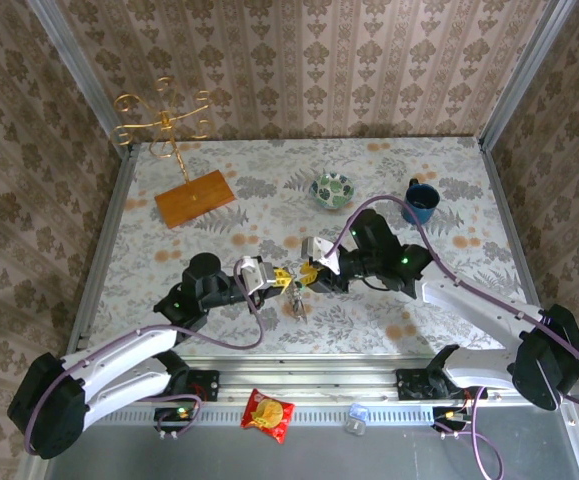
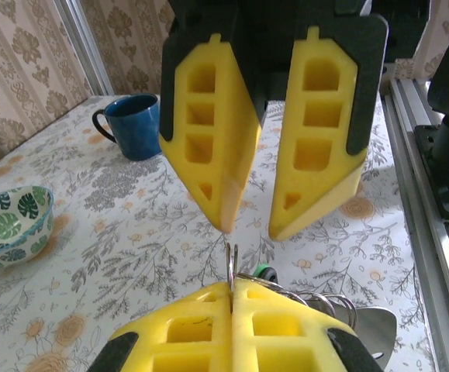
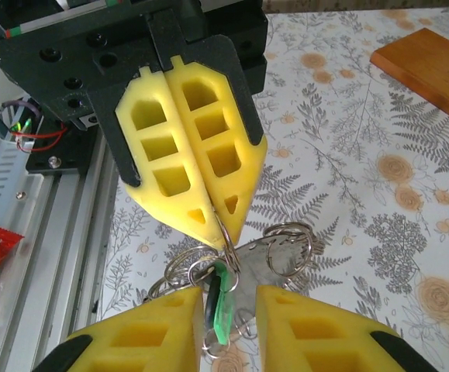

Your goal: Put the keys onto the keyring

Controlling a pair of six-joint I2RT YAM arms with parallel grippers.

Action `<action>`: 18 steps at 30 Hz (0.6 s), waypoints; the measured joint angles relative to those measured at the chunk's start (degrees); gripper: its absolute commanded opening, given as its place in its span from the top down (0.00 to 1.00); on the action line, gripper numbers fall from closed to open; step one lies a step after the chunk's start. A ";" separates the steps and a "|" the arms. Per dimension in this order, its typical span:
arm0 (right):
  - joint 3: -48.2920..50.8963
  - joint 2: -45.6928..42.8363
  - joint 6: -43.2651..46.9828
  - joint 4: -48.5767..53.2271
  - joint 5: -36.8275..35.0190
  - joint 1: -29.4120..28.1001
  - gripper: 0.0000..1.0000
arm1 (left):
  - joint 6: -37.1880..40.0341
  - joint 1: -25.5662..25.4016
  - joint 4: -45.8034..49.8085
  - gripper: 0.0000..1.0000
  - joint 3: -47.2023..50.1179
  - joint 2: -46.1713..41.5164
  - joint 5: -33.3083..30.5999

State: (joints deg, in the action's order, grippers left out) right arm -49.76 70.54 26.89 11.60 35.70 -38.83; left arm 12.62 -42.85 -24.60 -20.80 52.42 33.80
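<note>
While hovering over the front of the table, pinching a thin metal ring with the left end effector, pads pressed tight together. Hanging beneath that ring, more linked rings and the green key. Straddling the green key with the right end effector, fingers spread apart

my left fingers: yellow, black mounts
my right fingers: yellow, black backs
key: bright green head
keyring: silver-grey
mug: dark blue
bowl: white, green leaf print
tablecloth: pale, grey ferns, orange blooms
board: orange-brown
</note>
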 measured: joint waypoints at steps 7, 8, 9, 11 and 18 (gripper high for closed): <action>0.28 0.52 -2.43 -3.67 0.02 0.00 0.75 | -0.68 0.00 -2.80 1.00 0.28 0.09 0.74; 0.28 0.74 -2.78 -4.11 0.13 0.00 0.75 | -0.81 0.00 -2.97 1.00 0.31 0.13 0.81; 0.28 0.96 -3.15 -4.55 0.37 0.00 0.76 | -0.90 0.00 -3.15 1.00 0.33 0.24 0.92; 0.28 1.25 -3.54 -5.14 0.83 0.00 0.79 | -1.05 0.07 -3.43 1.00 0.33 0.44 0.94; 0.26 1.97 -4.00 -5.64 2.58 0.20 1.00 | -1.92 0.20 -5.51 0.97 0.59 1.42 0.94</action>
State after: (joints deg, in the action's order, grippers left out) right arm -49.50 72.51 22.90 5.96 38.28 -38.63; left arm 10.70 -42.65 -30.11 -20.21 53.84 34.74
